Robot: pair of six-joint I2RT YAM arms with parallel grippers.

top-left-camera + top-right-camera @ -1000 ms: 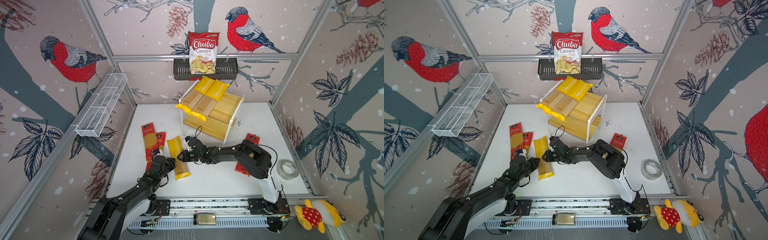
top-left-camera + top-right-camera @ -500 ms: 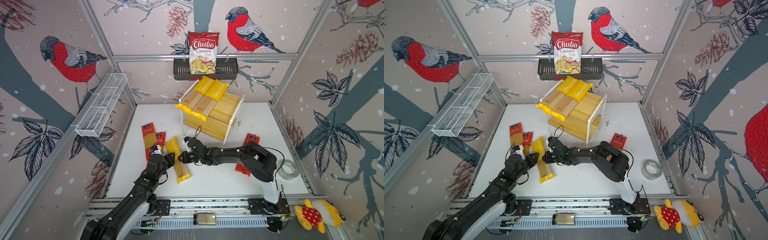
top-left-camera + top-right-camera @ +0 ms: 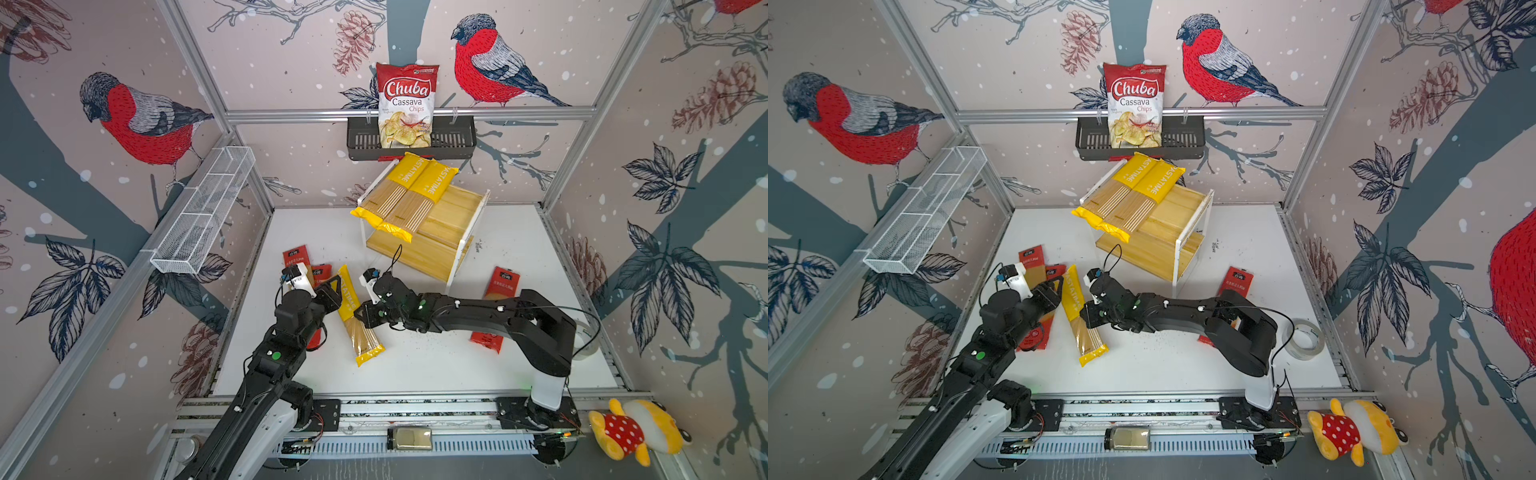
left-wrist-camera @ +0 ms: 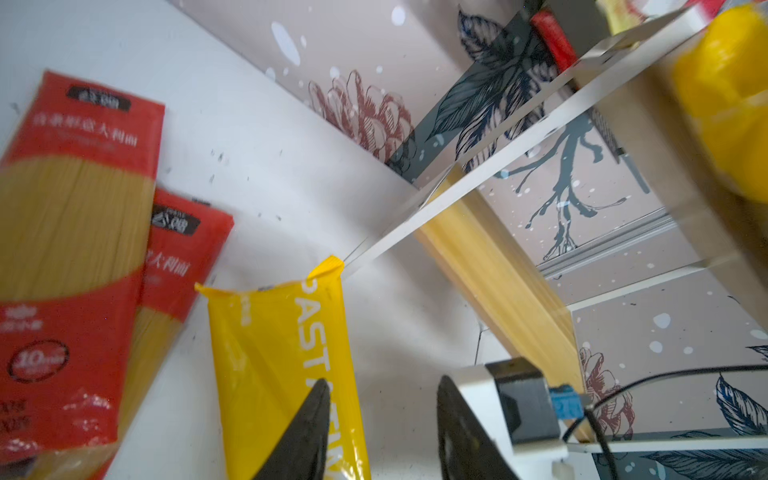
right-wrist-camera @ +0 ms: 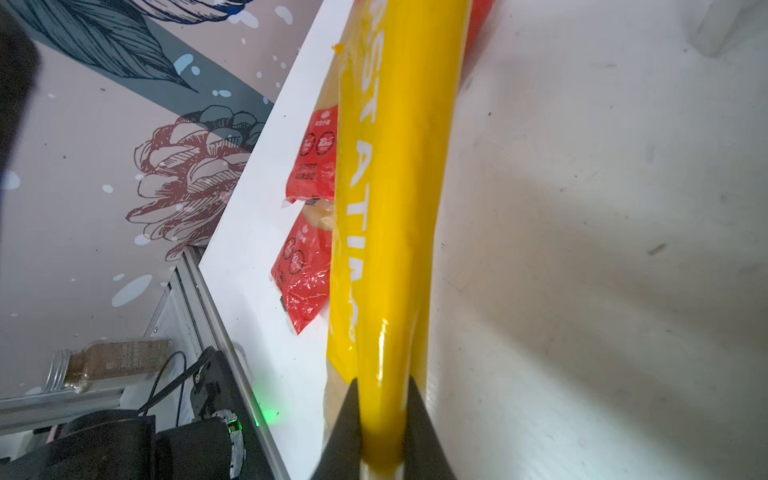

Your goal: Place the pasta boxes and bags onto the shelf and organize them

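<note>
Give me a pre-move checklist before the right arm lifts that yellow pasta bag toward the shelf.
1. Right gripper shut on the loose yellow bag: ok.
2. Grip near the bag's middle: ok.
3. Left gripper clear of the bag: cannot tell; jaws apart, one finger right beside it.
4. Free room on the shelf: ok; lower board bare, upper board about half bare.
5. Two shelved yellow bags seated: not ok; their ends overhang the upper board's edge.
</note>
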